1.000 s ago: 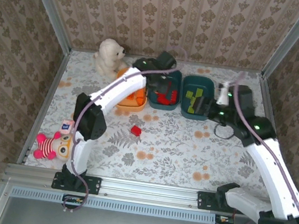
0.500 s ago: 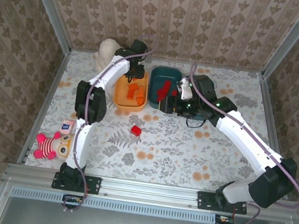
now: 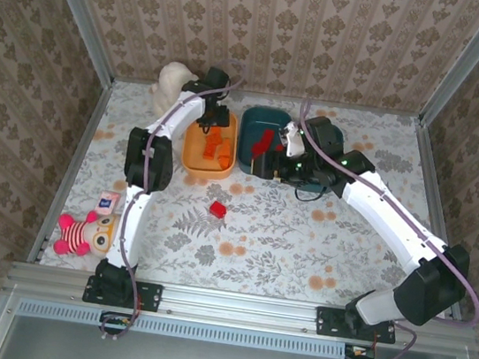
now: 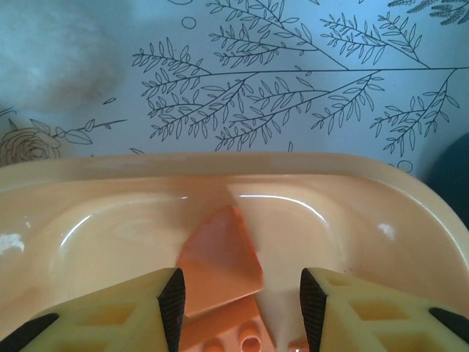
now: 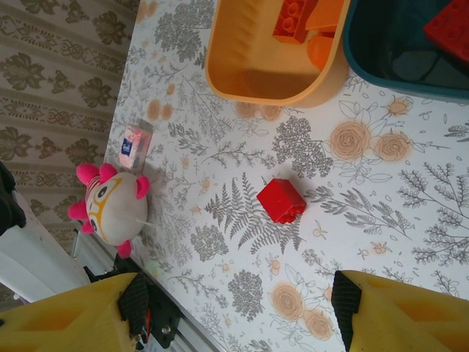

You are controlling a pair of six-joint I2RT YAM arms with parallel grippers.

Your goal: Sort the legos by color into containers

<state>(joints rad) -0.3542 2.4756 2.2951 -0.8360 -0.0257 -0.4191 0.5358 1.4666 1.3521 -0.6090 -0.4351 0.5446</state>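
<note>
Swung leftward, right pincer point(image 5: 238, 304) gapes wide; left pincer point(image 4: 238, 293) gapes over the glossy, rounded orange tub point(image 4: 220, 166).

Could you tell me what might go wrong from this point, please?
The right tool hangs close to the orange tub where the left tool hovers open; the arms might collide. Reaching for the loose red brick, it could clip the tub's rim or knock the brick away.
</note>
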